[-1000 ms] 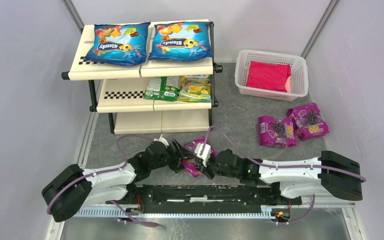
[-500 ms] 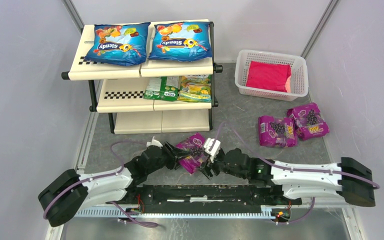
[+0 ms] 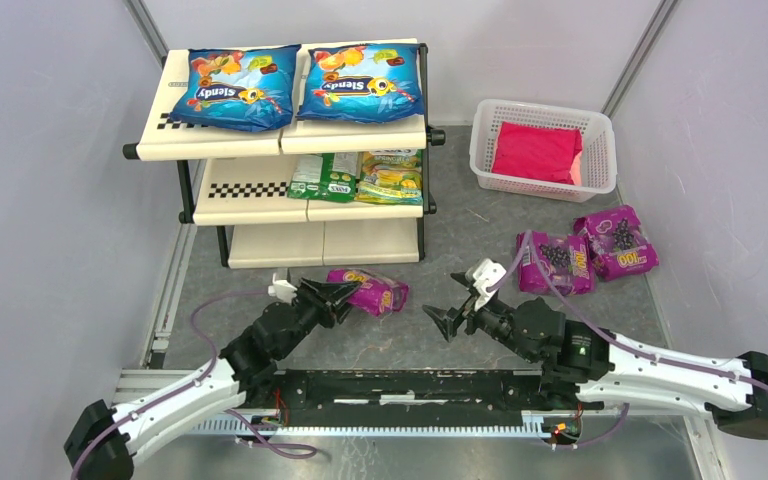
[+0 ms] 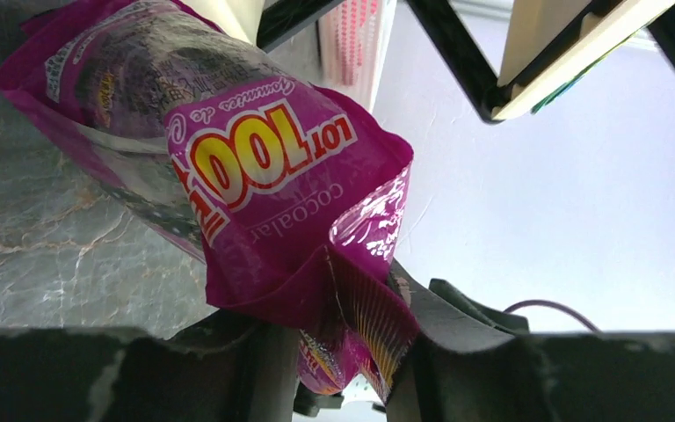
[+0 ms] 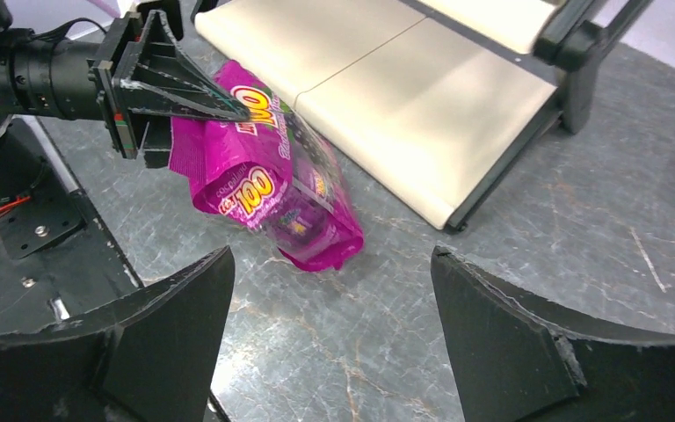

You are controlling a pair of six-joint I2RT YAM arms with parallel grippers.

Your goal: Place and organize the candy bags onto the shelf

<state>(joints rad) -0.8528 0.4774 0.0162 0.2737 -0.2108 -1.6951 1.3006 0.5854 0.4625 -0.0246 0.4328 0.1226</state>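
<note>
My left gripper (image 3: 343,293) is shut on the crimped end of a purple candy bag (image 3: 375,295), held just in front of the shelf's (image 3: 260,245) bare bottom tier. The left wrist view shows the bag (image 4: 264,176) pinched between the fingers (image 4: 228,369). My right gripper (image 3: 448,300) stands open and empty to the right of it, and its wrist view shows the bag (image 5: 272,198) ahead. Two blue bags (image 3: 235,88) (image 3: 362,82) lie on the top tier and two green-yellow bags (image 3: 358,177) on the middle tier. Two more purple bags (image 3: 553,263) (image 3: 617,242) lie on the table.
A white mesh basket (image 3: 487,122) holding a red packet (image 3: 536,152) stands at the back right. Grey enclosure walls close in both sides. The shelf's black frame post (image 5: 580,61) stands near the right gripper's view.
The right gripper opened, let go of the purple bag and drew back to the right. The left gripper closed on the bag and carried it forward toward the shelf's bottom tier.
</note>
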